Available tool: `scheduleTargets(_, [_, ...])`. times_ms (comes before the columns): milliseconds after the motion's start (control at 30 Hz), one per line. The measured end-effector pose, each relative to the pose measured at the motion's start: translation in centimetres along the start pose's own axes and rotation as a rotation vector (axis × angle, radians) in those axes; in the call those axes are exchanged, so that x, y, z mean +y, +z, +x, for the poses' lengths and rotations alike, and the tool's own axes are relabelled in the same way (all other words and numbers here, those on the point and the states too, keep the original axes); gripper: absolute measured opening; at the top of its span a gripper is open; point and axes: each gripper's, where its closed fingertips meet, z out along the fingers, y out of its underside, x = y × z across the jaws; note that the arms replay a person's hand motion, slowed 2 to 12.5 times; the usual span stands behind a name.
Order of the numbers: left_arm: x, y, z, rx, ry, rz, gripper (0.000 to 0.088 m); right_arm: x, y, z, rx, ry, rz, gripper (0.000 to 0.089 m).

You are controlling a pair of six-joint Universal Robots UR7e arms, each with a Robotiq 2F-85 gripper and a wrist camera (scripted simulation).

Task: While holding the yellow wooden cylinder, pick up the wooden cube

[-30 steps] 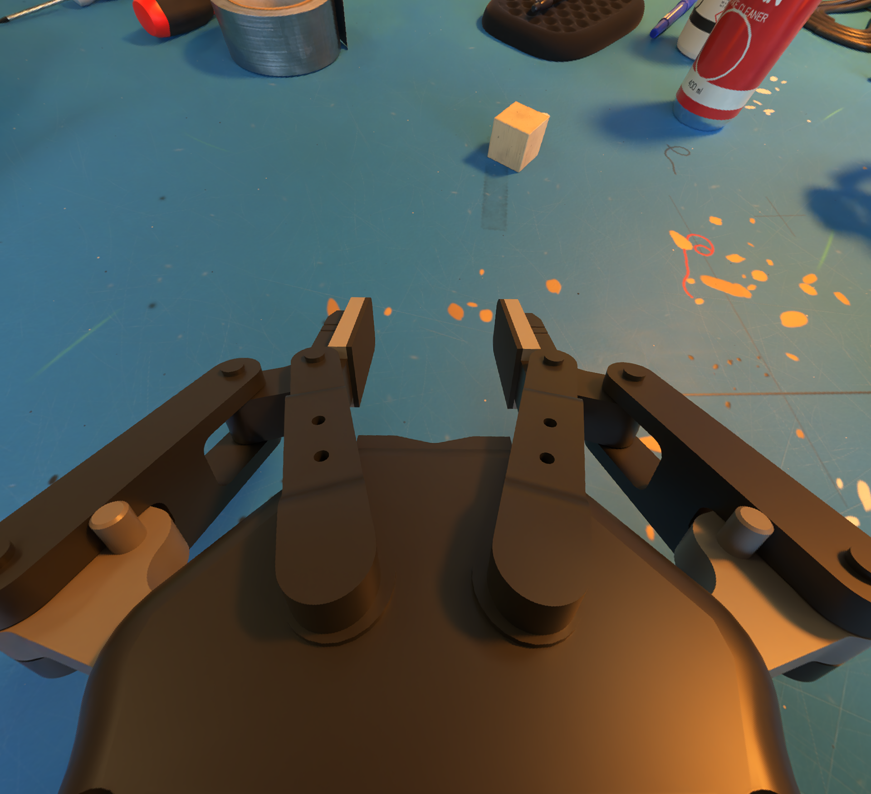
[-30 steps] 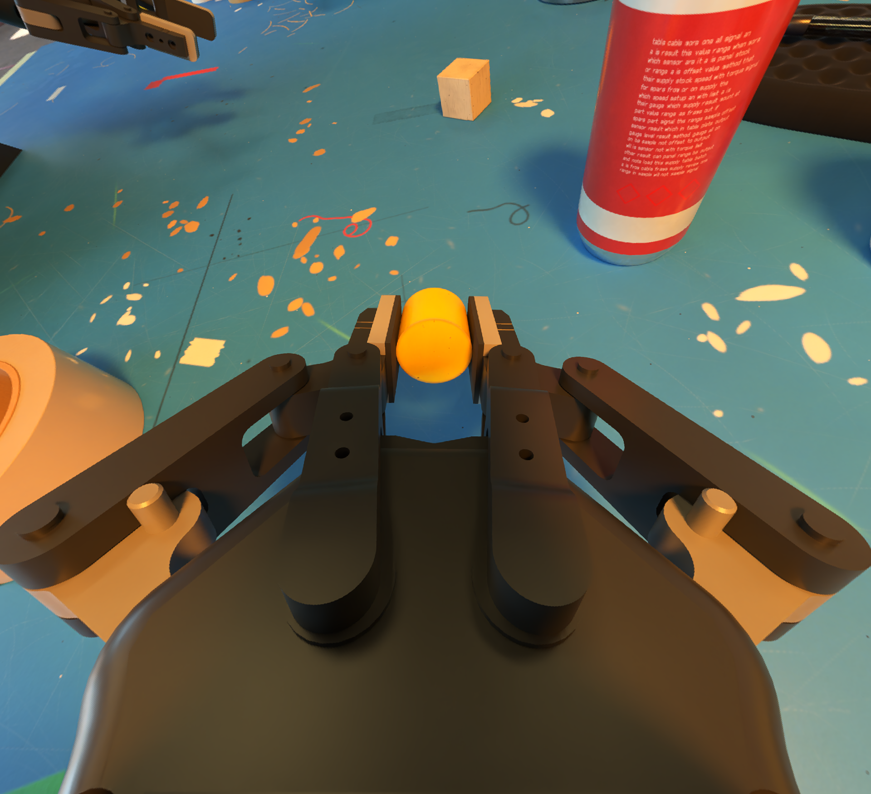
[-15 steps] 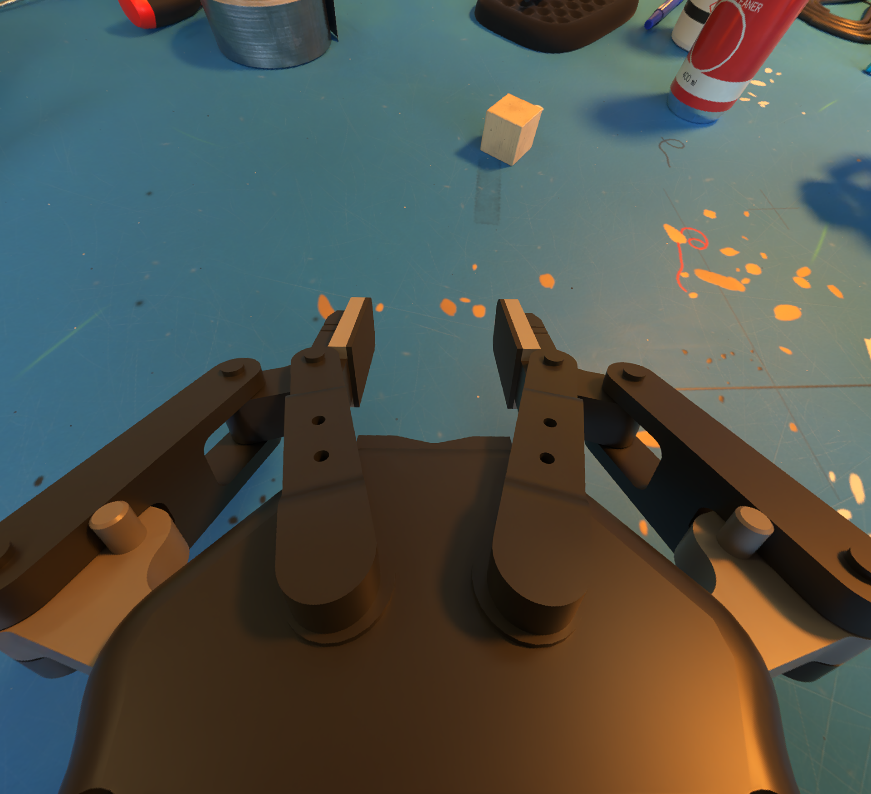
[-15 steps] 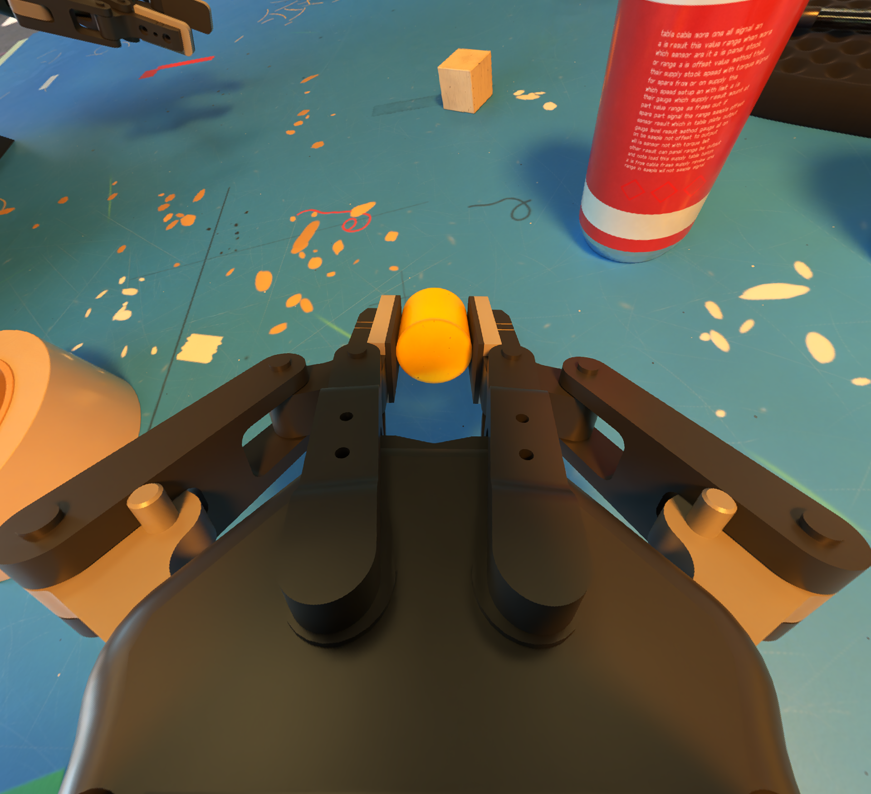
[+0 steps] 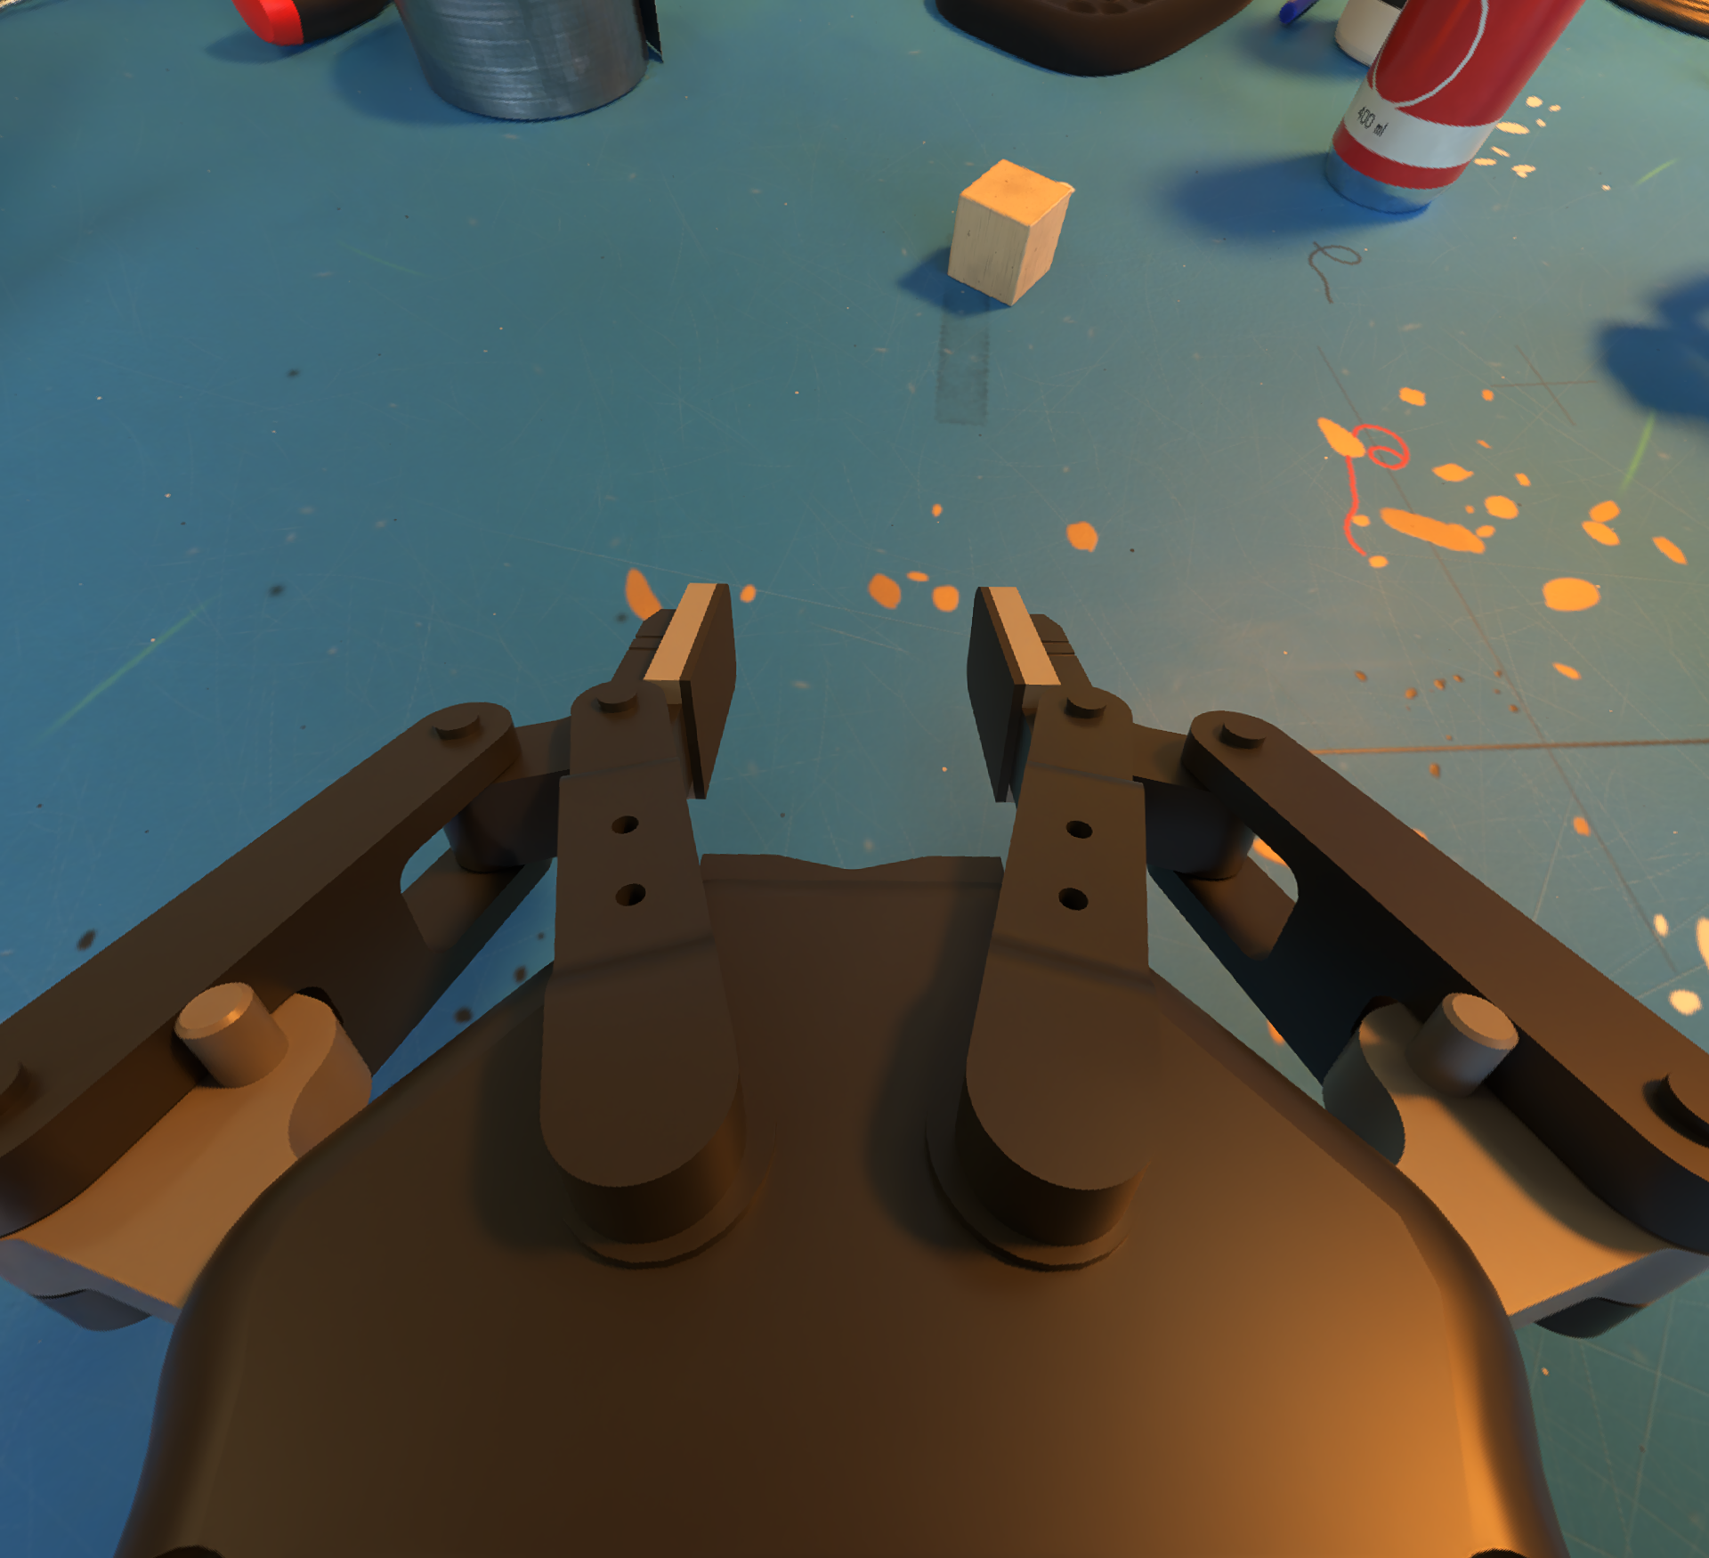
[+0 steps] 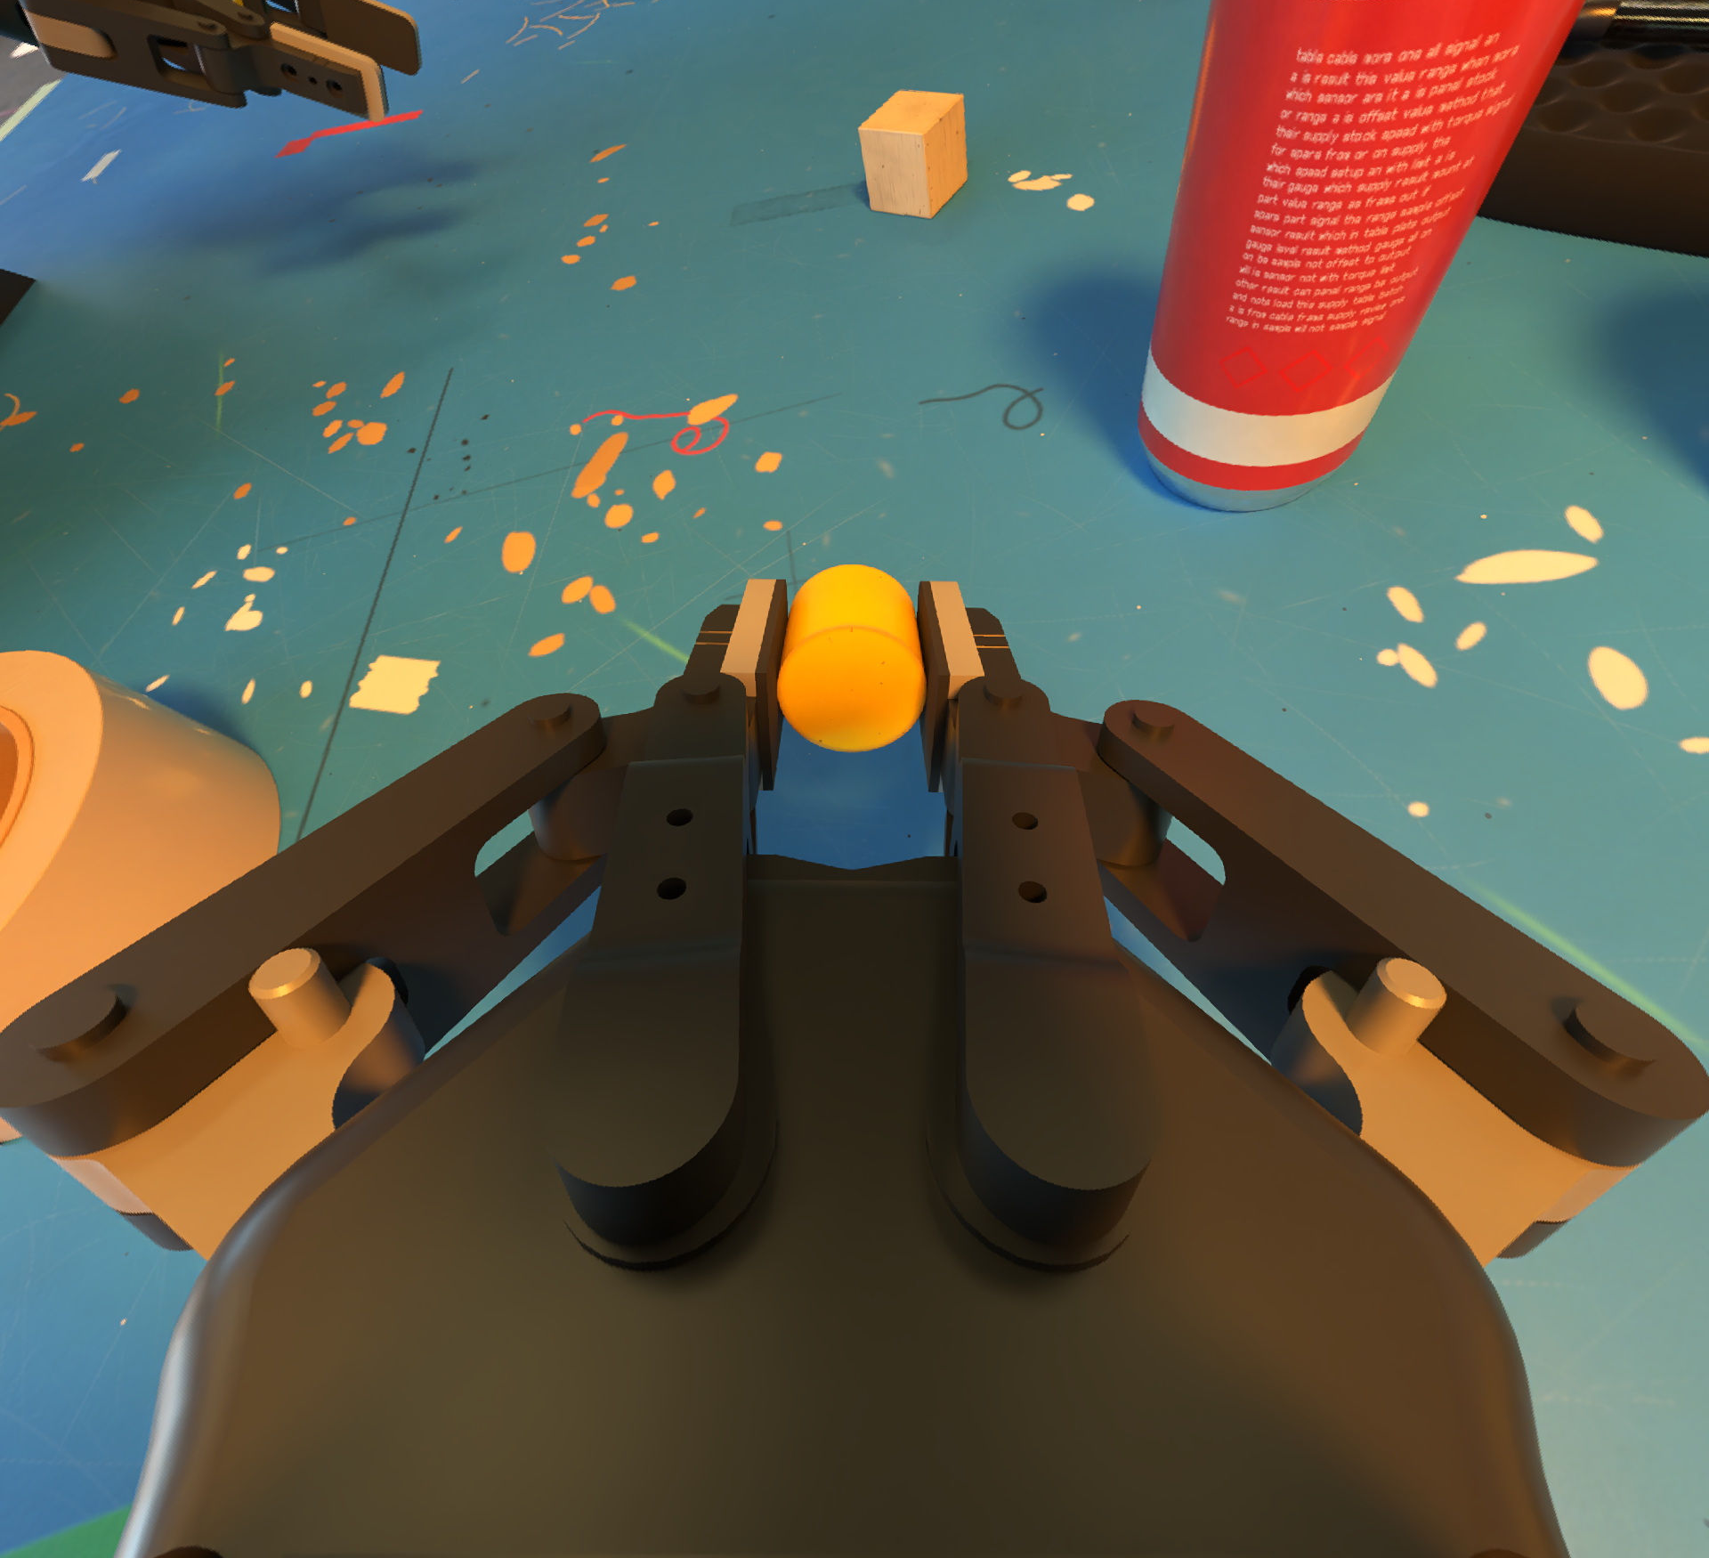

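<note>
— Room ahead of left gripper (image 5: 852, 686)? Spread wide, empty, above bare table (image 5: 462, 422).
— Plenty. Cube (image 5: 1010, 232) straight ahead, standing alone; tape roll (image 5: 522, 1) far left, red can (image 5: 1470, 24) far right.
— Right gripper (image 6: 852, 663)?
— Clenched on yellow cylinder (image 6: 852, 658); can beyond, to right.

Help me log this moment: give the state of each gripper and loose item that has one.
left gripper: open, empty, short of the cube
right gripper: shut on the yellow cylinder
wooden cube: resting on the table, untouched
red spray can: standing upright
grey tape roll: lying flat
</note>
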Motion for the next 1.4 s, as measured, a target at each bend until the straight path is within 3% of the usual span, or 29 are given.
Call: scheduleTargets(1400, [0.25,-0.01,0.04,0.005,0.001,-0.006,0.0456,0.01,0.01,0.02,-0.008,0.011,-0.002,0.0250])
